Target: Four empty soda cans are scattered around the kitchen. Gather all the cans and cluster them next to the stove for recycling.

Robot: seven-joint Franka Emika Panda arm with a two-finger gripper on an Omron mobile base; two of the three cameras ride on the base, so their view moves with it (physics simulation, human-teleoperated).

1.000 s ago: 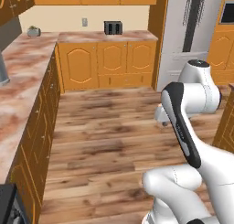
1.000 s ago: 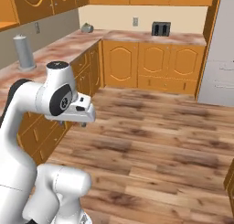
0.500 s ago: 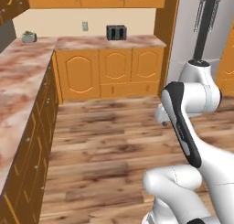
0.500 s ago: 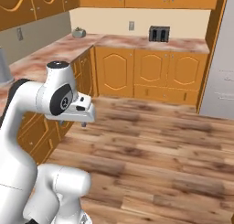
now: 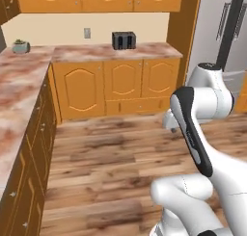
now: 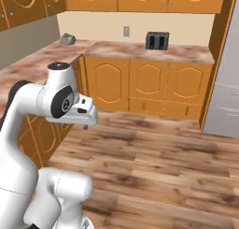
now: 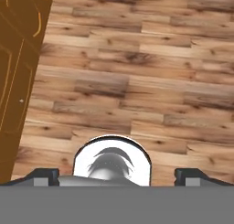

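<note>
Gripper [image 7: 117, 175] was spread wide with nothing between the tips, which sat far apart at the bottom corners of the hand view; it pointed down at the brown plank floor [image 7: 137, 58]. An orange cabinet door [image 7: 18, 81] ran down the left edge of that view.

Left base view: the white arm [image 5: 198, 119] was folded up in the right half of the frame. A marble counter [image 5: 19, 90] ran up the left edge and turned along the back wall in the upper middle. A black toaster [image 5: 124, 40] stood on the back run, upper centre. A small grey-green item [image 5: 20, 46], too small to identify, sat in the counter's upper-left corner. A grey fridge [image 5: 222, 32] filled the upper right.

Right base view: the arm [image 6: 56, 102] was at left centre, with the gripper [image 6: 73, 126] hanging under the wrist, above the floor. The toaster [image 6: 157, 40] was at top centre, the small item [image 6: 68, 39] at upper left, and the fridge's edge [image 6: 226, 102] at right.

No soda can or stove could be made out in any view; orange cabinets [image 5: 120, 85] lined the back wall.
</note>
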